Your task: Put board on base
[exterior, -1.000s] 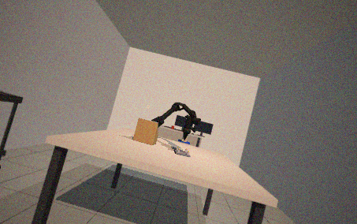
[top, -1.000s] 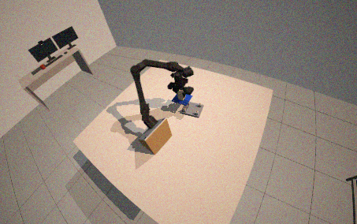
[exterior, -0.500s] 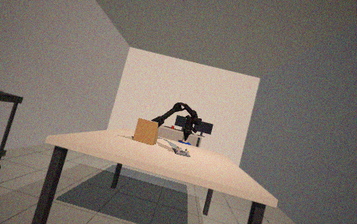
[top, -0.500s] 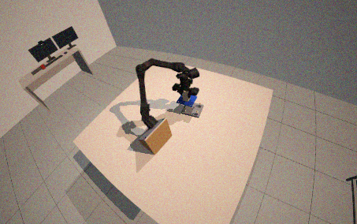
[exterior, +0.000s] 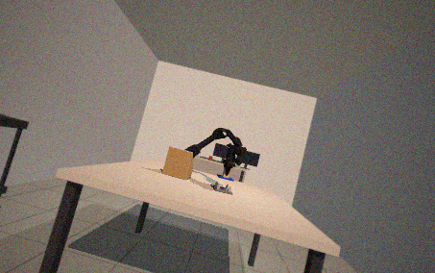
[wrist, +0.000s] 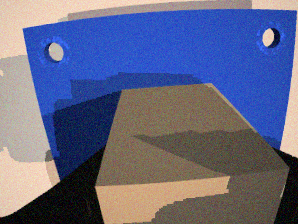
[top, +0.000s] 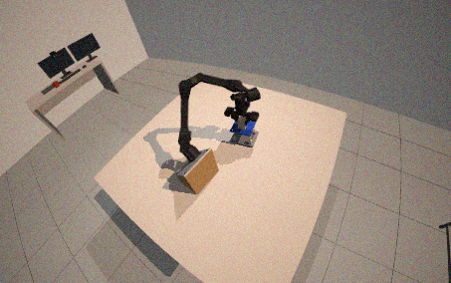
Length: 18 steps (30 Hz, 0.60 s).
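Jaws [top: 243, 123] [exterior: 227, 175] clamp the blue board's square handle [top: 242, 121] [wrist: 172, 132]; the blue board [top: 243, 130] [exterior: 226, 178] [wrist: 165, 45] hangs beneath them, above the grey base [top: 242, 144] [exterior: 223, 190], apparently needing alignment over its posts before lowering.

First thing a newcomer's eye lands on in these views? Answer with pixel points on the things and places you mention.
In the wrist view, the blue board [top: 249, 127] [exterior: 226, 178] [wrist: 165, 40] fills most of the background, two corner holes showing, with its handle [wrist: 175, 112] large in front. From the top, the black arm [top: 184, 110] [exterior: 205, 143] arches over the pale table [top: 273, 199] [exterior: 157, 192], its gripper shut on that handle. The orange-brown box [top: 203, 171] [exterior: 178, 163] stands out by the arm's foot.
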{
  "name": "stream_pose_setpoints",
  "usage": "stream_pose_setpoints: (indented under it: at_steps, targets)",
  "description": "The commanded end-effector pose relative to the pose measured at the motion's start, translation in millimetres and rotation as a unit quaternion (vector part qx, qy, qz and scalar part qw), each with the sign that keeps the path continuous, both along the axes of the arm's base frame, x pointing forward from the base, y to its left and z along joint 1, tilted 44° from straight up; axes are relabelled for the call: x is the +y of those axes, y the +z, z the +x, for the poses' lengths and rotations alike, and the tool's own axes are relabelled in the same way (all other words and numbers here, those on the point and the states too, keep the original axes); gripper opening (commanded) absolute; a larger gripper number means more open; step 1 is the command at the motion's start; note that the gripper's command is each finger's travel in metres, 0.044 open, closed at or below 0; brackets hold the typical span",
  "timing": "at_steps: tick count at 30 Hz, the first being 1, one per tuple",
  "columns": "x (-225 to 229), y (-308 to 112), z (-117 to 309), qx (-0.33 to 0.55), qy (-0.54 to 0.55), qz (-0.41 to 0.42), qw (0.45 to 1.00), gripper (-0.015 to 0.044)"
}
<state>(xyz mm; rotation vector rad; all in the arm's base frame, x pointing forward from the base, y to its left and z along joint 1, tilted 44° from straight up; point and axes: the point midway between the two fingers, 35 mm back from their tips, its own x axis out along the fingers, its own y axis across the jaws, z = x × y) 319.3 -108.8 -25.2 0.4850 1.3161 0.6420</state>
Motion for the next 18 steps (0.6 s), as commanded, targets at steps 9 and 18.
stream_pose_setpoints:
  at_steps: [9, 18]
  targets:
    - [-1.2, -1.4, -0.2, 0.000, 0.000, 0.000, 1.000, 0.0000]
    - [0.8, -6.5, 0.5, -0.001, 0.002, 0.000, 1.000, 0.0000]
